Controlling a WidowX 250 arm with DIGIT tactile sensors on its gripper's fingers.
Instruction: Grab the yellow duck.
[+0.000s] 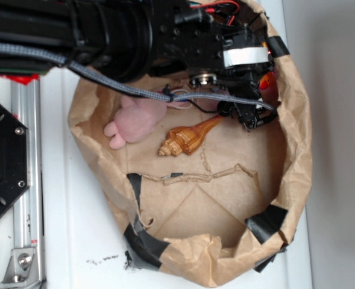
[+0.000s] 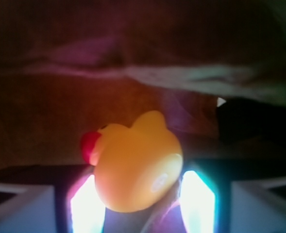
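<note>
Hand (image 1: 254,114) fingers flank the yellow duck (image 2: 135,167), not visibly clamped; next, squeeze shut, then lift it from the paper bag (image 1: 298,150).

duck (image 2: 135,170) between fingers (image 2: 87,204)

A white table (image 1: 75,241) carries everything. On it sits a brown paper bag (image 1: 298,150), rolled down into a wide bowl and patched with black tape (image 1: 264,223), filling the middle and right of the exterior frame. Along the left edge lies a metal rail (image 1: 28,198), with a black plate (image 1: 2,162) beside it at far left. A few dark crumbs (image 1: 102,260) speckle the table at lower left, just below the bag.
</note>
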